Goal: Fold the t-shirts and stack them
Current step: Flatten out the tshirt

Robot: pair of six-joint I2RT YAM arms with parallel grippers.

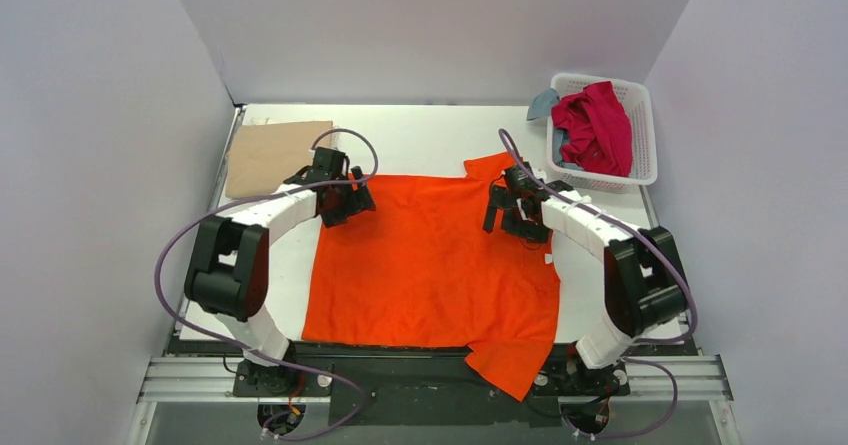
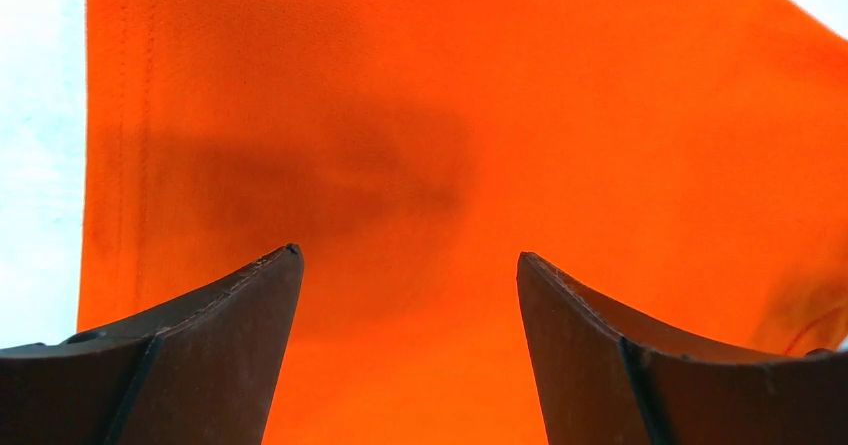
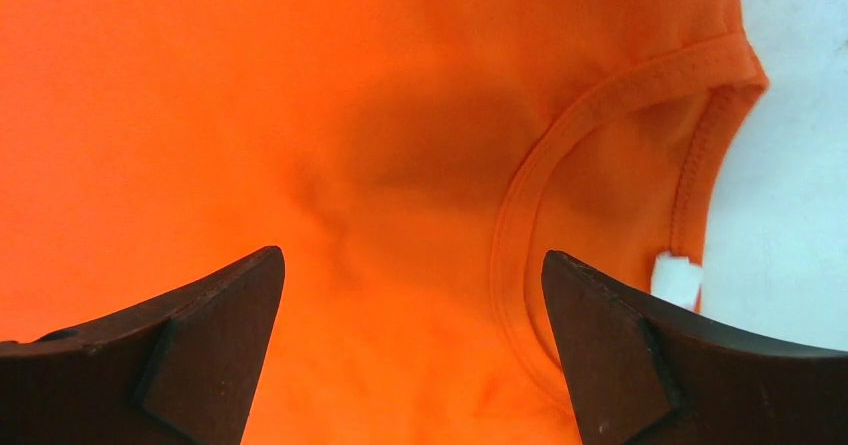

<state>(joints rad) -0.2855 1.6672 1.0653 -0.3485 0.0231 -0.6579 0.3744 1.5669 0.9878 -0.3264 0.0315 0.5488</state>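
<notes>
The bright orange t-shirt (image 1: 430,260) lies spread flat on the white table, one sleeve hanging over the near edge. My left gripper (image 1: 352,203) is open just above the shirt's far left corner; in the left wrist view (image 2: 408,265) its fingers frame orange cloth (image 2: 450,115). My right gripper (image 1: 503,212) is open above the shirt's far right part, by the collar (image 3: 520,215) and the white neck label (image 3: 677,277). A flat tan piece of cardboard lies at the far left. A crimson red t-shirt (image 1: 596,125) and a grey-blue one (image 1: 543,102) sit in the basket.
A white lattice basket (image 1: 645,135) stands at the far right of the table. White walls close in the left, back and right sides. Bare white table (image 1: 420,140) shows beyond the orange shirt.
</notes>
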